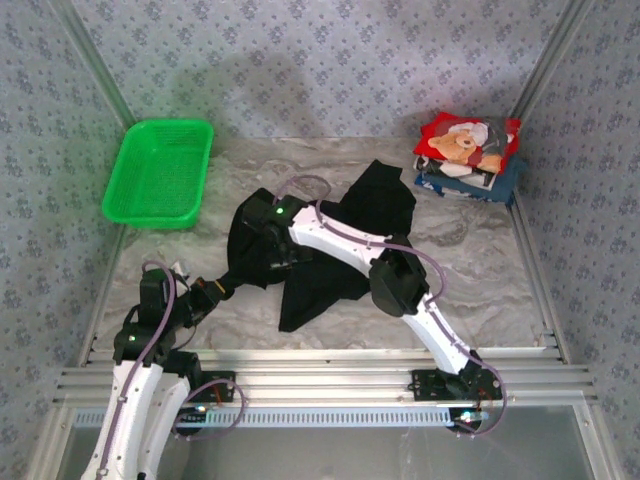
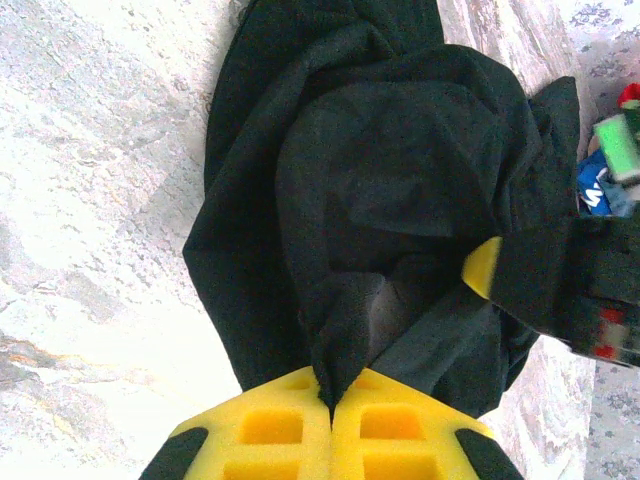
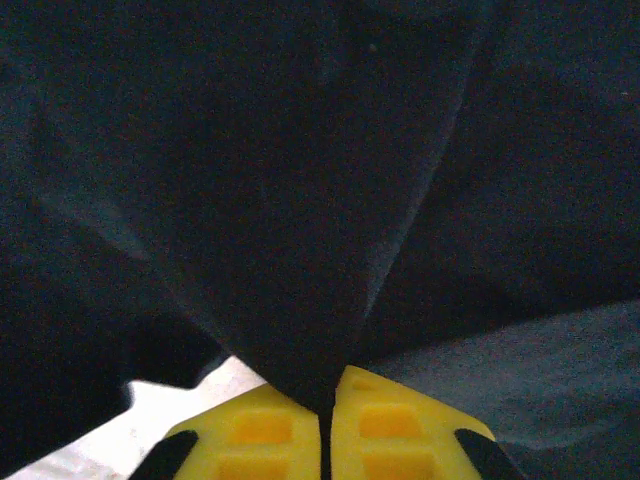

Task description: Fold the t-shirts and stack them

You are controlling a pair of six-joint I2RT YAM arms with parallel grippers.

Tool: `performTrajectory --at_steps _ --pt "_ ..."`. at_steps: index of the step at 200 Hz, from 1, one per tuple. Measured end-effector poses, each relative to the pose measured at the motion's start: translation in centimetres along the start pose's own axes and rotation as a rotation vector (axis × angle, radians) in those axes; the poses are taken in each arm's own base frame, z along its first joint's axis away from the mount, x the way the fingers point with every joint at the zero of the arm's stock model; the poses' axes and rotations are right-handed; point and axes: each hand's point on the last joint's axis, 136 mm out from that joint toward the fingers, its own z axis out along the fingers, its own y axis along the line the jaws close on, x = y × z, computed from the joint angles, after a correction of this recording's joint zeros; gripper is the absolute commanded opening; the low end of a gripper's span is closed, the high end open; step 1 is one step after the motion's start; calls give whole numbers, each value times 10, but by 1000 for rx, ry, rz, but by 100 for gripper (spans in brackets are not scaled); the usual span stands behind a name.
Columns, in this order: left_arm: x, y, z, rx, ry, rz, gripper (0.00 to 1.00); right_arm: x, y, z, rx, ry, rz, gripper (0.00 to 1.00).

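Observation:
A plain black t-shirt (image 1: 335,235) lies crumpled in the middle of the marble table. My left gripper (image 1: 220,287) is at its near-left edge, and its yellow fingers (image 2: 270,430) are shut on a pinched fold of the black cloth (image 2: 400,200). My right gripper (image 1: 268,248) reaches over the shirt's left part; in the right wrist view it (image 3: 328,388) is shut on a fold of the same shirt (image 3: 300,200). A stack of folded t-shirts (image 1: 468,152), the red teddy-bear one on top, sits at the far right.
A green mesh basket (image 1: 160,172) stands at the far left of the table (image 1: 470,270). Patterned walls close in the back and both sides. The right arm's body (image 2: 570,285) shows at the right of the left wrist view.

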Motion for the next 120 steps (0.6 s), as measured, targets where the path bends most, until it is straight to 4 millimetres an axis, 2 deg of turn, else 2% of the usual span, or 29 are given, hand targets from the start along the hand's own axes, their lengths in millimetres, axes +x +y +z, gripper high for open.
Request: performTrajectory --at_steps 54,78,101,120 --pt "0 0 0 -1 -1 0 0 4 -11 -44 -59 -52 7 0" --pt "-1 1 0 -5 -5 -1 0 11 -19 -57 -86 -55 13 6" --pt "-2 2 0 -9 -10 -1 0 24 -31 -56 -109 -27 19 10" --pt "-2 2 0 -14 -15 -1 0 36 -38 -40 -107 14 17 14"
